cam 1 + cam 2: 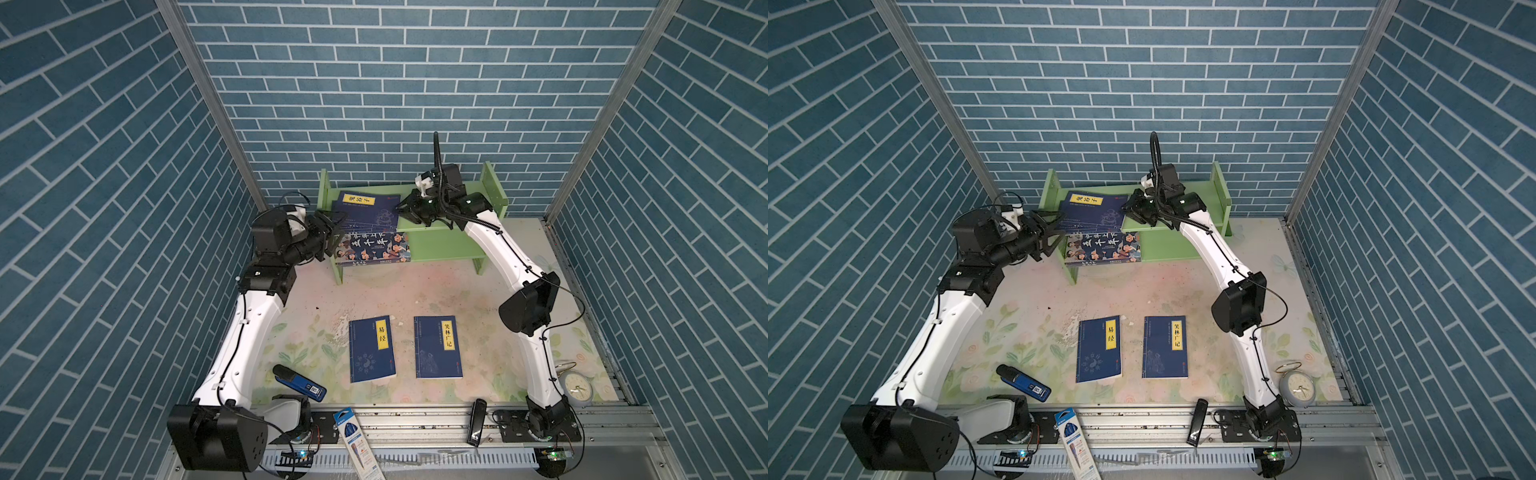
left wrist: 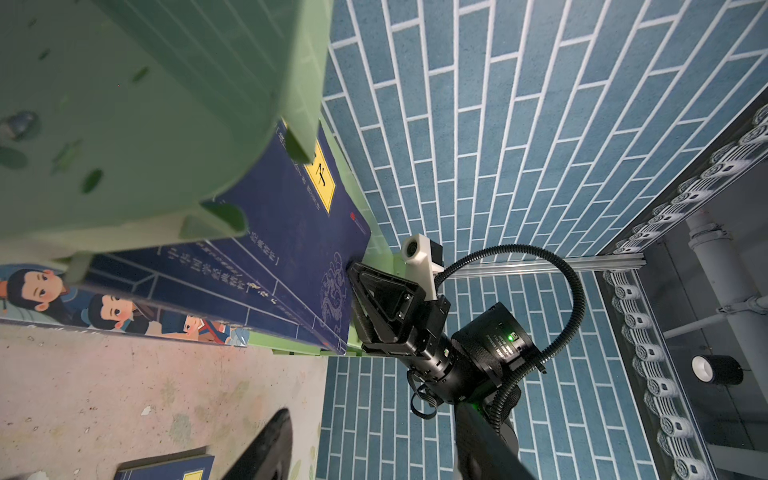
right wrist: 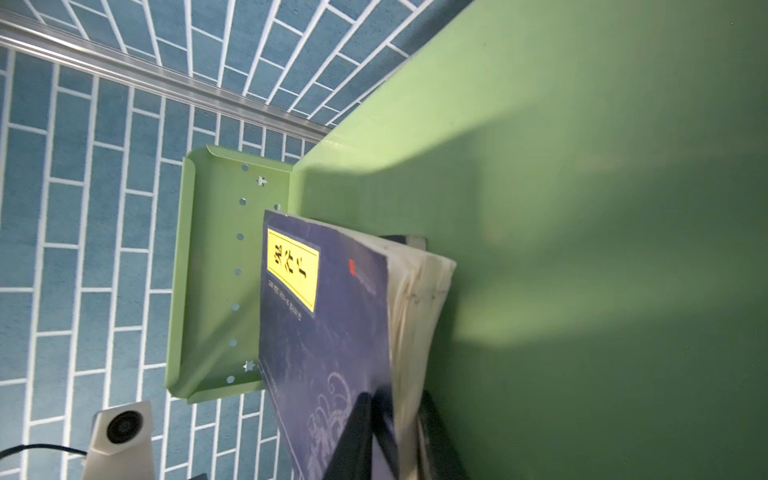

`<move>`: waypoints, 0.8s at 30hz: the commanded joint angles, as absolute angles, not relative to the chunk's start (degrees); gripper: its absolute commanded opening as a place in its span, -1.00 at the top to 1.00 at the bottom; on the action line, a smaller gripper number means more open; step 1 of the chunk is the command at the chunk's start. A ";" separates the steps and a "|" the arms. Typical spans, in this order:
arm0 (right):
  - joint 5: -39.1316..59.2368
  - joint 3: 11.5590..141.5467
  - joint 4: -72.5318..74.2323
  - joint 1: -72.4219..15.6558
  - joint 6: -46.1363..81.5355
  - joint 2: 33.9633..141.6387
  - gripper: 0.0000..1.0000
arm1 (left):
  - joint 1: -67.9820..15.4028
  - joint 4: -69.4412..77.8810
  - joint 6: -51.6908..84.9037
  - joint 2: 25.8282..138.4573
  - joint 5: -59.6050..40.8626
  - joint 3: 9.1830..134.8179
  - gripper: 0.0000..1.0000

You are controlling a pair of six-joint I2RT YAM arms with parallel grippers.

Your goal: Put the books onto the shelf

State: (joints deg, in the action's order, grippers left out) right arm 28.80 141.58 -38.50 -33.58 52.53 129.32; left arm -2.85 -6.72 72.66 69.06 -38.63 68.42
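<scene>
1. Both top views showed the whole table [image 1: 374,299] [image 1: 1100,299]. The light green shelf [image 1: 440,245] [image 1: 1167,245] stood at 12 o'clock against the brick-patterned wall.
2. Near the table's centre, two thin books lay flat and apart: the navy book nearer the left arm [image 1: 372,349] [image 1: 1099,349] and the navy book nearer the right arm [image 1: 438,347] [image 1: 1165,347].
3. The top navy book [image 1: 368,208] [image 1: 1092,208] lay on the upper tier, toward the shelf's 9 o'clock end. The cartoon-faced book [image 1: 374,249] [image 1: 1104,248] lay on the lower tier, at 6 o'clock of it.
4. The right gripper [image 1: 403,208] [image 1: 1127,208] was clamped on the top navy book's 3 o'clock edge. Only the right wrist view showed the grip closely: one of the black fingers [image 3: 360,432] lay on the cover and another sat under the pages.
5. The left gripper [image 1: 334,233] [image 1: 1054,235] hovered just beside the shelf's 9 o'clock side, jaws spread and empty.
6. The left wrist view showed a second navy cover [image 2: 174,274], which appeared to lie beneath the top one. It also showed the right gripper [image 2: 353,286] side-on at the book's edge.
7. The shelf looked smooth and matt. Its side panel [image 3: 216,270] had rounded corners and a row of punched round and star-shaped holes, seen best in the right wrist view.
8. The held book's pages looked yellowed and slightly fanned. Its cover was dark navy with a rectangular yellow label.
9. The grippers were black, with triangular openwork fingers. The table surface carried a pale floral print.
</scene>
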 commanded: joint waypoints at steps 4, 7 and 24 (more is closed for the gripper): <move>26.61 139.84 -42.78 -32.27 48.33 129.06 0.77 | -2.46 -6.64 72.07 68.10 -38.89 68.44 -0.29; 26.43 139.66 -43.20 -31.85 45.38 128.19 0.78 | -2.37 -6.67 71.98 68.35 -38.85 68.63 -0.29; 35.77 140.70 -39.89 -29.82 39.53 127.18 0.78 | -1.67 -7.25 71.81 68.56 -38.58 69.26 -0.29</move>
State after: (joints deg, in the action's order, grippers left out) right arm 33.26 141.47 -38.50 -30.28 43.86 128.86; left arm -2.20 -6.79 72.62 69.06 -38.57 68.42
